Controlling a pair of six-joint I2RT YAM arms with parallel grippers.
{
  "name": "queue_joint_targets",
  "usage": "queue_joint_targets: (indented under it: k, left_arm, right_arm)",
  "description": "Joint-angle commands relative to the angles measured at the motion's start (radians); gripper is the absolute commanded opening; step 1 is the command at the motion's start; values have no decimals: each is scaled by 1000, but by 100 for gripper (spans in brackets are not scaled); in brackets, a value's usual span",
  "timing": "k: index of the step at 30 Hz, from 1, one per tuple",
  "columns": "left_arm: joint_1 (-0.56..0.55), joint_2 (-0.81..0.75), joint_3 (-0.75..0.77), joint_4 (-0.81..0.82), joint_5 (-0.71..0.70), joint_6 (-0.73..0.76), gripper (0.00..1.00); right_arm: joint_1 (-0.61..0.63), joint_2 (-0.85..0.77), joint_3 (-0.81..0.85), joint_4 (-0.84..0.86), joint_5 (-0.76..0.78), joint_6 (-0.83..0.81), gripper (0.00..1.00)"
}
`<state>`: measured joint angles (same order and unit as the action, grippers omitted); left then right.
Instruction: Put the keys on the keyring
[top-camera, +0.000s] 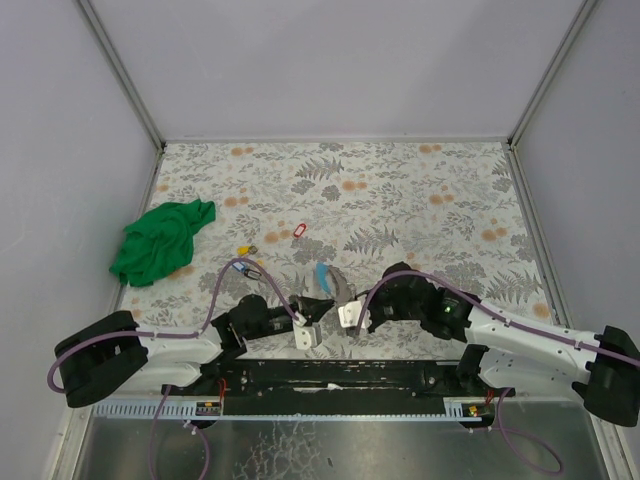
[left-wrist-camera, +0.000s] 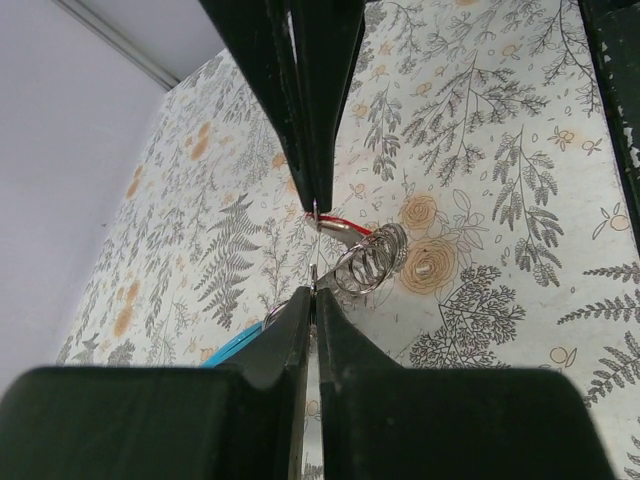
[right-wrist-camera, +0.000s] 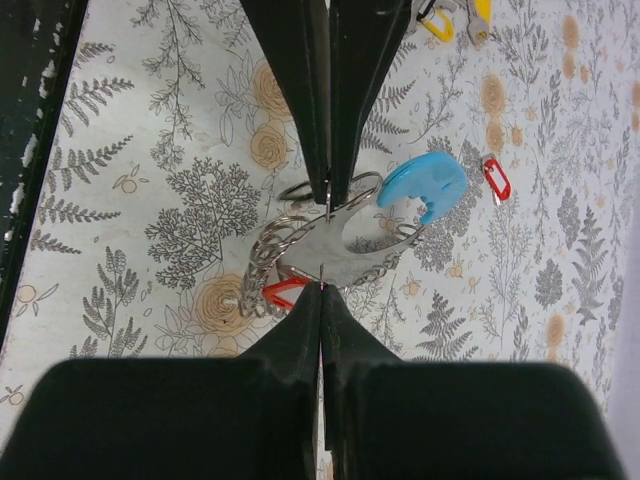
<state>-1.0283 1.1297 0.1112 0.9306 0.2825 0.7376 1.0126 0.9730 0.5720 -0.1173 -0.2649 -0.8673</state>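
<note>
Keyring (top-camera: 333, 285) pinched from both sides, at the near edge of the table (top-camera: 420, 200)

The left gripper (left-wrist-camera: 314, 250) and right gripper (right-wrist-camera: 324, 245) face each other, jaws pressed together on thin wire of the keyring. Between them, a red tag (right-wrist-camera: 283, 292) hangs at its coils, with its light-blue arc (right-wrist-camera: 420, 185) beyond. Farther out lie a yellow-tagged key (top-camera: 243, 250) and a red-tagged key (top-camera: 298, 231) — and, far left, a green cloth (top-camera: 160, 240).

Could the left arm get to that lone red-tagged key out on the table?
Probably yes: the red-tagged key lies uncovered in the open beyond the left gripper, whose jaws are shut.
</note>
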Motion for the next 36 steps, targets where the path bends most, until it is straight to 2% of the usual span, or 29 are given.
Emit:
queue_joint_targets:
  k: [1, 16, 36]
  left_arm:
    - [-17, 10, -7, 122, 1, 29, 0]
    - [-21, 14, -3, 114, 11, 32, 0]
    - [-23, 9, -1, 111, 17, 27, 0]
  right_arm:
    - [29, 20, -6, 80, 59, -30, 0]
    - [85, 52, -9, 124, 145, -40, 0]
    - [121, 68, 4, 115, 176, -32, 0]
